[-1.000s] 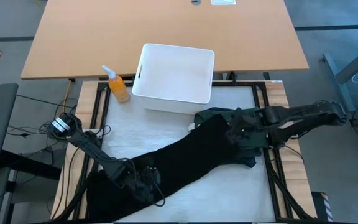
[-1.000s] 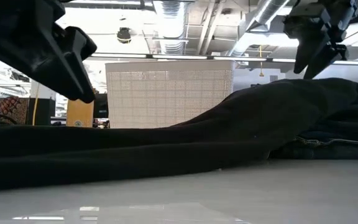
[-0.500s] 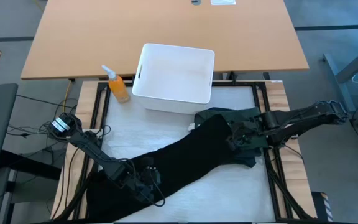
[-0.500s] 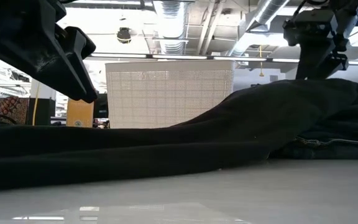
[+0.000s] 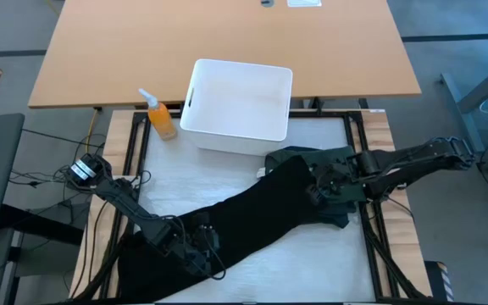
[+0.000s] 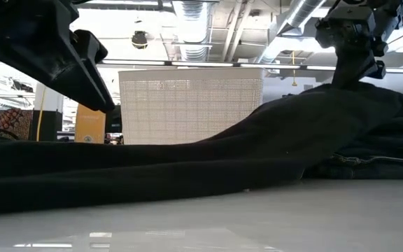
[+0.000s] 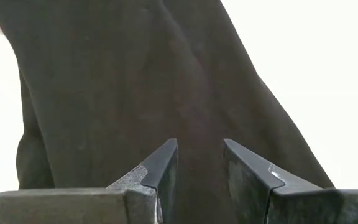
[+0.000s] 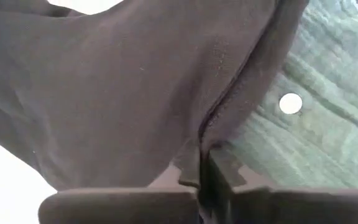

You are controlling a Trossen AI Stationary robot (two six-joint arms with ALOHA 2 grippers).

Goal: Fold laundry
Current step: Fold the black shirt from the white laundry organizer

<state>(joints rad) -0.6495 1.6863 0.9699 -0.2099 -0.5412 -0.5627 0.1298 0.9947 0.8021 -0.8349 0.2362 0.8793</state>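
Laundry: black garment (image 5: 252, 216) lies stretched in a long diagonal band across the bench (image 5: 227, 174), from the near left corner up toward the right side, where it runs onto a small heap with a dark green garment (image 5: 333, 161) beside the white bin (image 5: 237, 103).
Right end effector (image 5: 318, 188): down on the upper right end of the black garment, at the heap; in the right wrist view its fingers (image 8: 194, 171) are pressed together with a fold and seam of the black cloth pinched between them, green ribbed fabric with a pale button (image 8: 290, 103) just beyond.
Left end effector (image 5: 195, 246): low over the near left end of the same black garment; in the left wrist view the two fingers (image 7: 166, 165) stand a little apart with black cloth between and under them; whether they actually grip it I cannot tell.
Bin: white, standing at the far edge of the bench, with an orange spray bottle (image 5: 161, 117) just to its left.
Low view: black cloth rises from the left toward the right arm, with the bin's perforated wall (image 6: 191, 105) behind.
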